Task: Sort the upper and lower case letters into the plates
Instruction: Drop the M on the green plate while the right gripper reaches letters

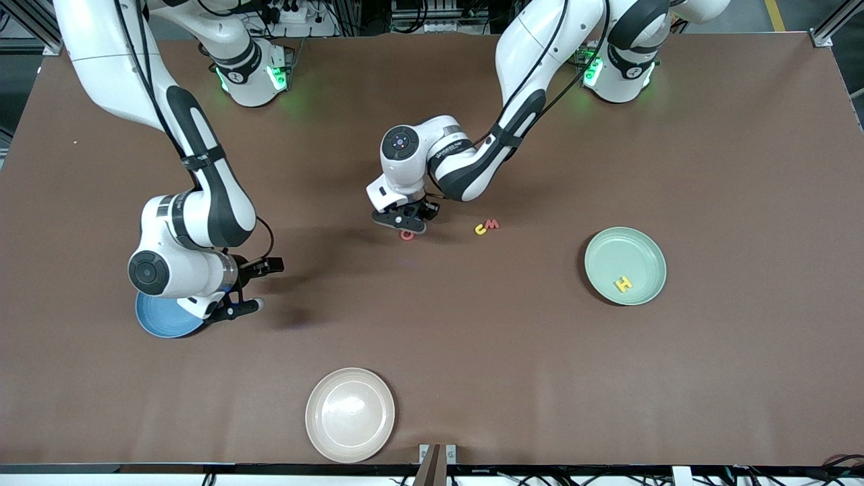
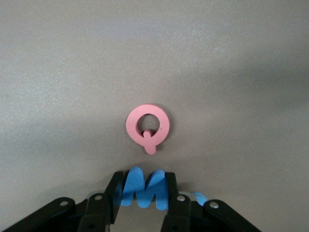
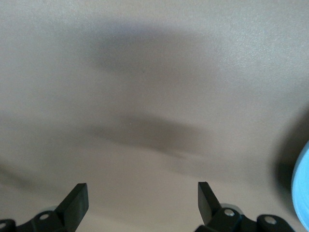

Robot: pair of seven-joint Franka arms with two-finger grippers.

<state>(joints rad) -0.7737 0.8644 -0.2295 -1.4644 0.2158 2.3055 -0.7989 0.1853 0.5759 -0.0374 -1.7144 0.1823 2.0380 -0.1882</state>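
While a yellow H [image 1: 623, 284] lies in the mint plate [image 1: 641, 246], the left gripper [image 2: 145, 195] pinches a blue M [image 2: 144, 188] above a pink Q [image 2: 147, 126]; the right gripper [image 3: 143, 203] gapes wide beside the blue plate [image 1: 156, 318].

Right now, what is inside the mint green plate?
The mint green plate holds one yellow letter H, lying flat, toward the edge nearer the front camera. Nothing else shows in it, and no arm covers any of it.
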